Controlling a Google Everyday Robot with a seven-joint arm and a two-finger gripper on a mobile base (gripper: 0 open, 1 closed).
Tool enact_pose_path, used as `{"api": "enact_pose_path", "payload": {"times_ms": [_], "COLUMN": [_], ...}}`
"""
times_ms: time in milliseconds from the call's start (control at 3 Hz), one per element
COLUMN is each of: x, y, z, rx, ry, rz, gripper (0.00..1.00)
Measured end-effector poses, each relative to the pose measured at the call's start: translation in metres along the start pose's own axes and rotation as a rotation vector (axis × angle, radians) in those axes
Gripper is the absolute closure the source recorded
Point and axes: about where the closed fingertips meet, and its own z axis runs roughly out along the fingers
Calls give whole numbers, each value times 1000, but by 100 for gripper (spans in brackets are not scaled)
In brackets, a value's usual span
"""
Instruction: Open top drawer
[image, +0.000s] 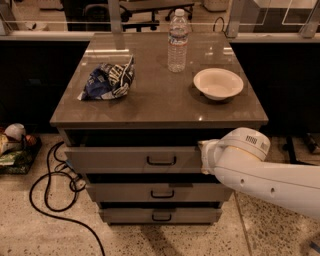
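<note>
The top drawer (115, 160) is the widest of three grey drawers under the brown tabletop. It stands a little way out, with a dark gap above its front. Its black bar handle (161, 161) is at the centre of the front. My gripper (203, 156) is at the end of the white arm that comes in from the lower right. It sits against the right part of the top drawer's front, to the right of the handle. The arm's wrist covers most of it.
On the tabletop (160, 107) are a blue crumpled chip bag (107, 80), a clear water bottle (177, 42) and a white bowl (218, 83). The middle drawer (125, 192) and bottom drawer (130, 216) lie below. A black cable (47, 200) loops on the floor at left.
</note>
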Motion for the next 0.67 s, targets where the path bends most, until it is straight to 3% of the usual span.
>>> {"api": "enact_pose_path", "payload": {"times_ms": [667], "x": [0], "y": [-2], "z": [-2], "rx": [5], "ry": [2], "rz": [-1], "gripper": [88]}}
